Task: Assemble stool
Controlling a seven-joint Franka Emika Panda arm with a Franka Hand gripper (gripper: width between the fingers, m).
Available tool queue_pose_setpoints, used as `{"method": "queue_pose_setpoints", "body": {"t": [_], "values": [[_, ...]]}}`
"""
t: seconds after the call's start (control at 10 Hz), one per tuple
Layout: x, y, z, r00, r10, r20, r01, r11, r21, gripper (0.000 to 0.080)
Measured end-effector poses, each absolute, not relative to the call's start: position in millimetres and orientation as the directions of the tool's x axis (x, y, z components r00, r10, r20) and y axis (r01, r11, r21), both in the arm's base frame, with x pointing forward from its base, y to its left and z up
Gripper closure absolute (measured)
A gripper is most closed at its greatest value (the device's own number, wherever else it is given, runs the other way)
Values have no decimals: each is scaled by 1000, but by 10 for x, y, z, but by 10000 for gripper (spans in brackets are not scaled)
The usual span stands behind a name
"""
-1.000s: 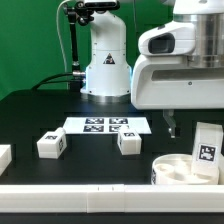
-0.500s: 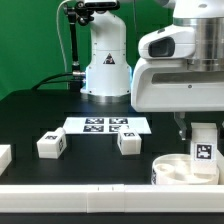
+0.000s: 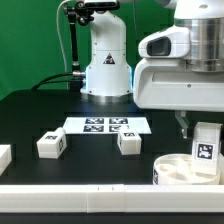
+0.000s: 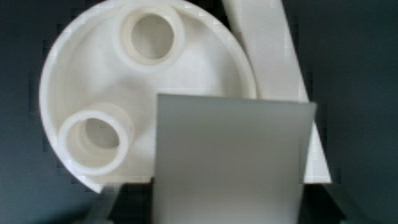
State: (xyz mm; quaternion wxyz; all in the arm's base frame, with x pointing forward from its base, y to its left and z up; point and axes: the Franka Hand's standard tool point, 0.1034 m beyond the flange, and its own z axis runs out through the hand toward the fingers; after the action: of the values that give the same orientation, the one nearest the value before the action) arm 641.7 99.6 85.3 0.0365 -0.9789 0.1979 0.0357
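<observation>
The gripper (image 3: 194, 128) hangs at 3 o'clock in the exterior view. Its fingers (image 3: 183, 126) are on both sides of an upright leg (image 3: 207, 145) — whether they press it or leave a gap, I cannot tell. This leg is by the rim of the seat (image 3: 180, 172), which lies at 4 o'clock, just behind the white bar (image 3: 80, 195) at the front. In the wrist view the leg (image 4: 231, 150) covers part of the seat (image 4: 187, 85), and two round sockets (image 4: 150, 36) are visible. Two more legs lie well apart from the gripper — a second leg (image 3: 52, 145) at 8 o'clock and a third leg (image 3: 128, 142) near the centre, both beside the marker board (image 3: 108, 125).
</observation>
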Motion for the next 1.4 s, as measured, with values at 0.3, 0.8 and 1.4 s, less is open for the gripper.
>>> {"method": "queue_pose_setpoints", "body": {"t": [0.3,0.8,1.4], "values": [[6424,1011,841,768,-631,-105,-638,-767,-59,458],[6432,1016,829,303,-938,-166,-953,-295,-75,458],[6421,1110,825,-28,-976,-215,-999,36,-32,458]]}}
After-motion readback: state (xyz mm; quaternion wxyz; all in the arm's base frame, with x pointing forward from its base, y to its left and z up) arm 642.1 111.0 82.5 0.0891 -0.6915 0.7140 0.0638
